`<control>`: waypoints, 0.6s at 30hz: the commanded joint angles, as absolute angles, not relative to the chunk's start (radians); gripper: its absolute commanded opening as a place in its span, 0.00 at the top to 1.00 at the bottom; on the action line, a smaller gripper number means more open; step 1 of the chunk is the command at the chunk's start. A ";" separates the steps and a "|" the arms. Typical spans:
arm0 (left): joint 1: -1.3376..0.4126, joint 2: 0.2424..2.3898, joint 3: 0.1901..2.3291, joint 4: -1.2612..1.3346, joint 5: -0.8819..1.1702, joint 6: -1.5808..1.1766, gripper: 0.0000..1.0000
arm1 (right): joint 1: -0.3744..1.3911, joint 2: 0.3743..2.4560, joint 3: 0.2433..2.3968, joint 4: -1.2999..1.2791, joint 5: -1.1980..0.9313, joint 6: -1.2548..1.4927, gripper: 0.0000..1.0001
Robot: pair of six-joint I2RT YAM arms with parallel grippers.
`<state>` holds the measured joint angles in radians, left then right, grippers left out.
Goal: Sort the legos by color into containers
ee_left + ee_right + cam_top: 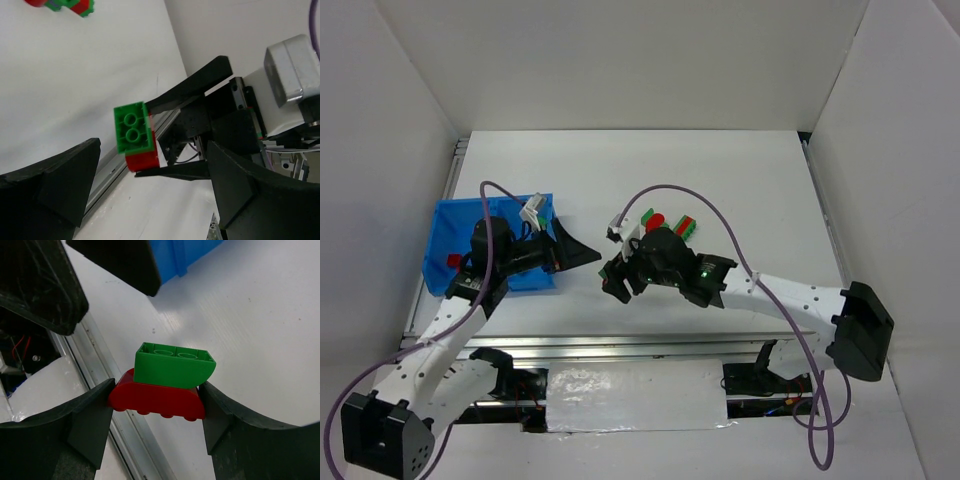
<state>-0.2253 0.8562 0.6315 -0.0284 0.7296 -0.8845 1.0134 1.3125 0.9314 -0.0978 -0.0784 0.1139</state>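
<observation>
My right gripper (157, 397) is shut on a joined lego, a red brick (155, 399) with a green brick (175, 367) on it, held above the table. The left wrist view shows that lego (134, 135) between the right gripper's fingers. My left gripper (152, 145) is open and empty, pointing at the lego from close by. In the top view the left gripper (588, 255) and right gripper (615, 280) face each other just right of the blue bin (455, 230). One red lego (453, 261) lies in the bin.
A few loose red and green legos (670, 224) lie on the table behind the right gripper; they also show in the left wrist view (62, 6). A metal rail (640, 345) runs along the table's near edge. White walls enclose the table.
</observation>
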 commanded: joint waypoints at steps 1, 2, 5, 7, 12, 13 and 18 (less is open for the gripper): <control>-0.264 0.862 0.634 0.133 0.769 -0.956 0.00 | 1.035 1.250 0.965 -0.095 -0.115 0.075 0.81; -0.270 0.864 0.632 0.129 0.758 -0.953 0.01 | 1.035 1.246 0.968 -0.098 -0.117 0.077 0.81; -0.288 0.867 0.617 0.133 0.746 -0.953 0.00 | 1.038 1.249 0.988 -0.118 -0.109 0.074 0.81; -0.302 0.879 0.612 0.121 0.727 -0.943 0.01 | 1.045 1.247 0.992 -0.121 -0.107 0.072 0.81; -0.328 0.914 0.612 0.078 0.693 -0.907 0.01 | 1.054 1.221 0.992 -0.097 -0.107 0.068 0.81; -0.331 0.914 0.609 0.089 0.693 -0.910 0.01 | 1.055 1.216 0.991 -0.094 -0.109 0.067 0.81; -0.360 0.925 0.592 0.140 0.703 -0.934 0.06 | 1.066 1.195 0.976 -0.054 -0.092 0.067 0.80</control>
<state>-0.3431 0.9176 0.5949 0.0761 0.6994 -0.9234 1.0504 1.2381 0.9474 -0.1162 -0.1017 0.0834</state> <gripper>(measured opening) 0.947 0.712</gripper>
